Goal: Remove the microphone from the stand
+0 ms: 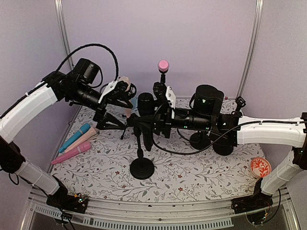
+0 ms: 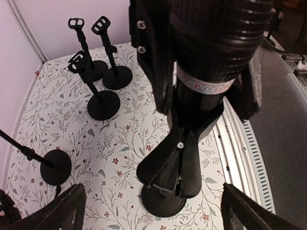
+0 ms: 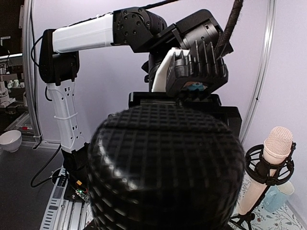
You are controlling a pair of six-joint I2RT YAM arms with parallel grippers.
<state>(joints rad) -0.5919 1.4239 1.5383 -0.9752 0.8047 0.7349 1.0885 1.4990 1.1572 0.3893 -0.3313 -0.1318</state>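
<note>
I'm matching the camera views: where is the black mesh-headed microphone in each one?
Top external: black mesh-headed microphone at centre, above its round-based black stand.
Left wrist: its barrel fills the upper centre.
Right wrist: its head fills the lower centre.
Shared landmark: floral table cover.

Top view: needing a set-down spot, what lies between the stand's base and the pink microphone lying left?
Only bare floral mat, from base to pink microphone, in the top view.

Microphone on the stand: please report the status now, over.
Left gripper open, aimed at the stand. Right gripper shut on microphone, seated in its clip. Path upward looks clear.
</note>
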